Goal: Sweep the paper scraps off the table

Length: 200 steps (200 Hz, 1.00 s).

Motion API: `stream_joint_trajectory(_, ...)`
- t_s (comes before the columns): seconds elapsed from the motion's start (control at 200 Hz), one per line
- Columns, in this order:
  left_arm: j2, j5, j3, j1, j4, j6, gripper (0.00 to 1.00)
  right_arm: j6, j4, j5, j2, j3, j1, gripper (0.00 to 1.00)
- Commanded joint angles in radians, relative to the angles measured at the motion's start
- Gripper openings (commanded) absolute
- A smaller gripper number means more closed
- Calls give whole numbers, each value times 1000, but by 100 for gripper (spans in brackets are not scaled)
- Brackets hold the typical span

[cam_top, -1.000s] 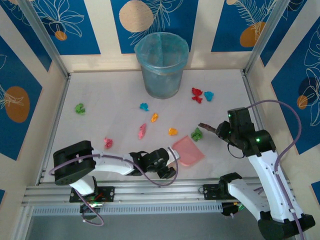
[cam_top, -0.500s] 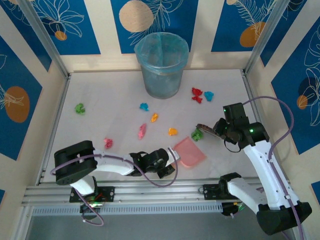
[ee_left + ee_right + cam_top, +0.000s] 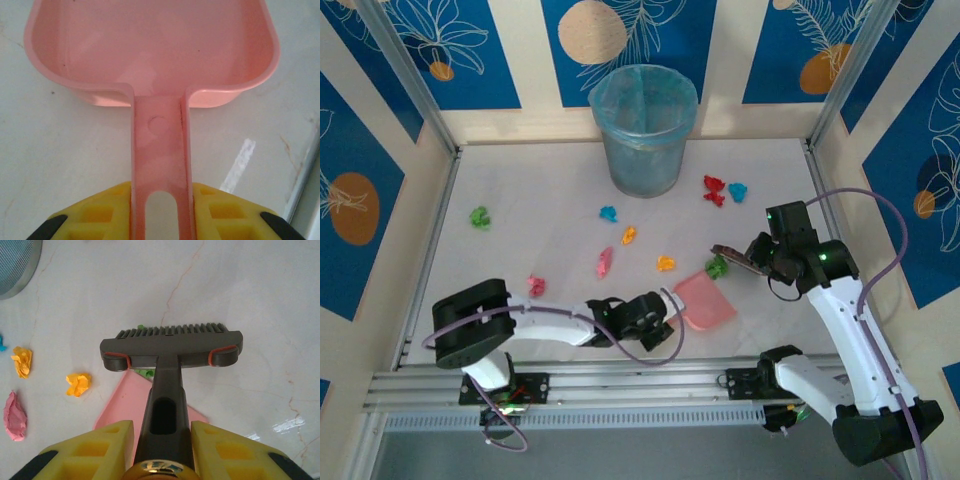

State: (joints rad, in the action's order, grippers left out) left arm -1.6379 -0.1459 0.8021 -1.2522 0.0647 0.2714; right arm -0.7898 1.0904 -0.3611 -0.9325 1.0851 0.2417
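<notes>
Several paper scraps lie on the white table point(image 3: 540, 190): green point(image 3: 480, 216), cyan point(image 3: 608, 213), orange point(image 3: 629, 235), pink point(image 3: 604, 263), orange point(image 3: 666, 263) and red point(image 3: 714, 189). My left gripper point(image 3: 660, 320) point(image 3: 160, 212) is shut on the handle of the pink dustpan point(image 3: 703, 302) point(image 3: 150, 50), which lies flat and holds nothing. My right gripper point(image 3: 762, 262) point(image 3: 162, 440) is shut on a dark brush point(image 3: 728, 253) point(image 3: 172, 347). The bristles sit over a green scrap point(image 3: 716, 266) point(image 3: 145, 373) at the dustpan's mouth point(image 3: 120, 407).
A blue-lined bin point(image 3: 643, 128) point(image 3: 15, 265) stands at the back centre. A cyan scrap point(image 3: 737, 191) lies near the red one, and a pink scrap point(image 3: 536, 286) by the left arm. Metal rails point(image 3: 620, 385) run along the near edge.
My right arm moved the brush slightly left, close by the green scrap. My left gripper pushed the dustpan a little to the right, toward that scrap.
</notes>
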Motion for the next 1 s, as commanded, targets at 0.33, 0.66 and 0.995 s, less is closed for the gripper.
stream_joint_trajectory(0.33, -90, -37, 187, 7, -286, 181, 20, 21, -72, -109, -87, 47, 20, 0)
stream_joint_trajectory(0.66, -155, -42, 258, 22, -327, 247, 19, 49, 54, -357, -186, 110, 265, 0)
stream_joint_trajectory(0.995, -167, -27, 249, 23, -261, 239, 18, -16, 252, -285, -42, 134, 465, 0)
